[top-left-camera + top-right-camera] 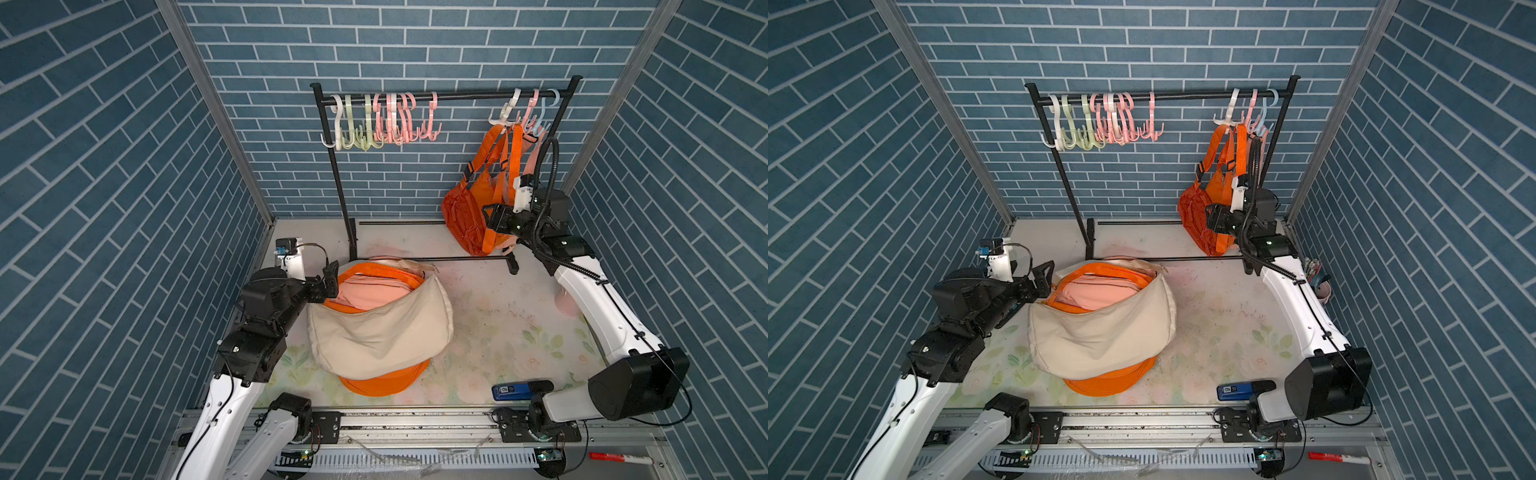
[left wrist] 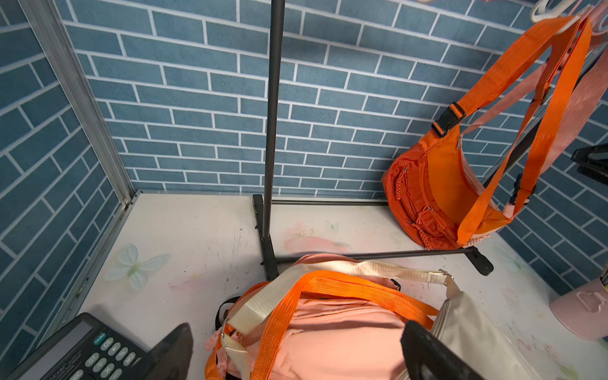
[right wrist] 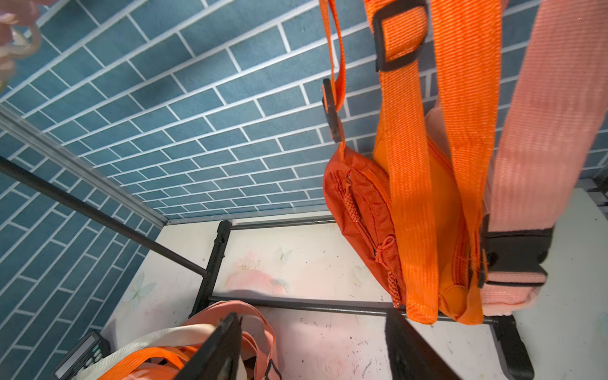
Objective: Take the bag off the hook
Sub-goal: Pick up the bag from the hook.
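Note:
An orange bag [image 1: 463, 216] [image 1: 1196, 216] hangs by its orange strap [image 3: 408, 184] from a white hook [image 1: 505, 112] [image 1: 1227, 112] at the right end of the black rack's rail. Behind it a pink bag's strap [image 3: 552, 125] hangs too. My right gripper [image 3: 312, 316] [image 1: 492, 218] is open in front of the bag's lower part. The strap's loop hangs beside one of its fingers and nothing lies between them. My left gripper [image 2: 297, 332] [image 1: 330, 280] is wide open above the bags on the table, holding nothing.
A cream bag [image 1: 374, 328] drapes over an orange bag, on a pink bag [image 2: 329, 345]. Several empty hooks [image 1: 374, 120] crowd the rail's left end. The rack's post [image 1: 345, 199] and foot bars stand at the back of the table. A calculator [image 2: 82, 352], a pink cup [image 1: 565, 301] and a blue device [image 1: 513, 390] lie around.

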{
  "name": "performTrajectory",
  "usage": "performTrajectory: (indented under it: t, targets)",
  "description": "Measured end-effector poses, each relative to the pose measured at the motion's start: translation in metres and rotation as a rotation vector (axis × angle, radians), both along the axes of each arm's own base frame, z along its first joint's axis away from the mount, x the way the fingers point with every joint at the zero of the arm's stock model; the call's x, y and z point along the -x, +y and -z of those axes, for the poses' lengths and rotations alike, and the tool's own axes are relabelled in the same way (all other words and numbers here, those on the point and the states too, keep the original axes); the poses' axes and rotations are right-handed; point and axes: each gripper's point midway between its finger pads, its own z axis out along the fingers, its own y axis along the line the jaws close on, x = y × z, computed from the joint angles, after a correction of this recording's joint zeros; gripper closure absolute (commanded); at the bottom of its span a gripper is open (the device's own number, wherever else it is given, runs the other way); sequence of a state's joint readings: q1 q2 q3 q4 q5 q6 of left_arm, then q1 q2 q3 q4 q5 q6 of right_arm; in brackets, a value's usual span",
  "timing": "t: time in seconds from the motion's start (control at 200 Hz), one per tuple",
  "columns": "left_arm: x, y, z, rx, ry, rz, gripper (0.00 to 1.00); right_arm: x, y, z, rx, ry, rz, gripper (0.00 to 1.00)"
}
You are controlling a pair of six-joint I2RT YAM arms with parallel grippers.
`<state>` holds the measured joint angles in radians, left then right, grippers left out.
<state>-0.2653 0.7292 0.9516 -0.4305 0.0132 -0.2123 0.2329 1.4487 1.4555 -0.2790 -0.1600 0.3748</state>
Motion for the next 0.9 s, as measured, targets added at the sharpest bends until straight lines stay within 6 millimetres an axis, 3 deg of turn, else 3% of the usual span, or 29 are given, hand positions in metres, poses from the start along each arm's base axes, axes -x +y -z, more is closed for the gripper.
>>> performTrajectory:
  t: [0.21,0.63,0.9]
  targets:
    - [0.0,-0.009,0.016,0.023,0.027,0.042,0.01,-0.028,-0.017,0.008,0.001,0.027,0.074,0.3]
    - [0.011,-0.014,-0.001,0.075,-0.038,0.085,0.01,-0.097,-0.024,0.047,0.042,0.11,0.14,0.31]
    - [0.012,-0.016,-0.001,0.081,-0.036,0.094,0.01,-0.128,-0.024,0.048,0.073,0.11,0.161,0.32]
